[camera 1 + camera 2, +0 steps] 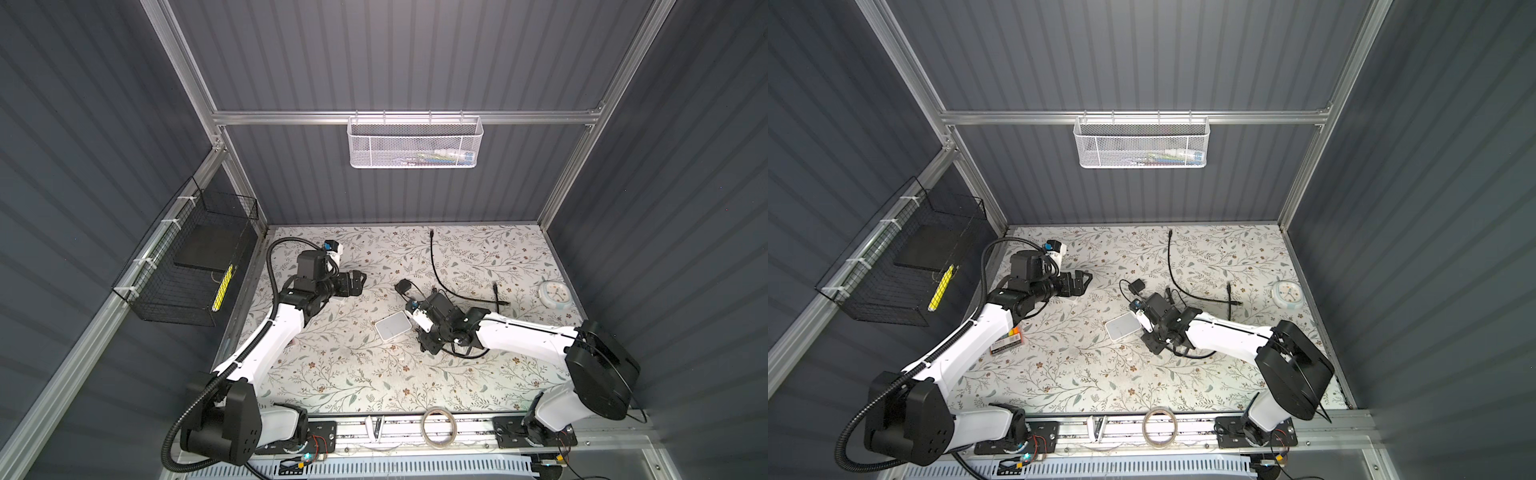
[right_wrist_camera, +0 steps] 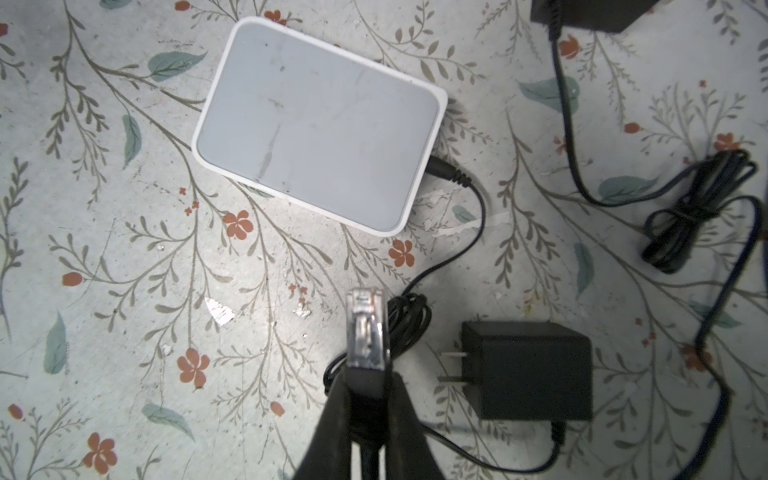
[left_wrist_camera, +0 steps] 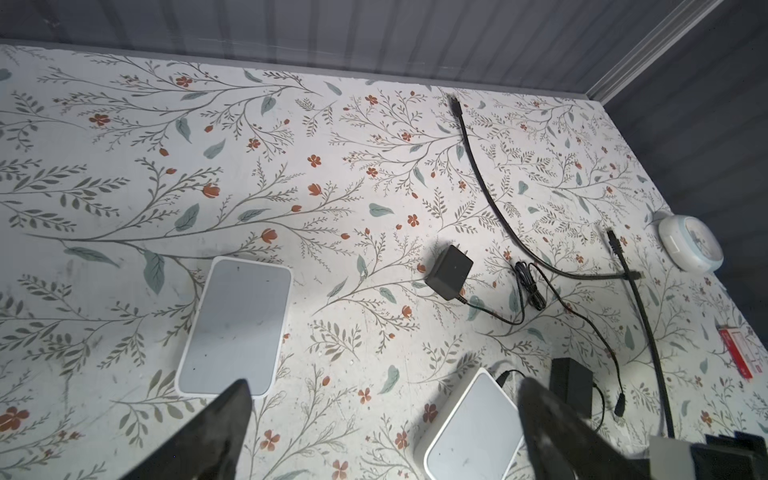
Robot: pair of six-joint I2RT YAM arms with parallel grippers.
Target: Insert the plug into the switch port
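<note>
Bare tabletop [image 2: 124,291] wide open beside the switch [image 2: 318,124]; on the corded side, blocked by power cord [image 2: 478,216], coiled cable [image 2: 411,320] and power adapter [image 2: 528,370].

The left black parallel gripper [image 1: 358,281] gapes wide near the desk's left edge; the right black parallel gripper [image 2: 365,384] is pinched tight mid-desk.

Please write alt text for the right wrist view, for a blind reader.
The right gripper is shut on a clear network plug above a floral table. A white switch lies ahead, a black power adapter nearby.

No legible text, clock [image 3: 690,244] numerals too blurred
</note>
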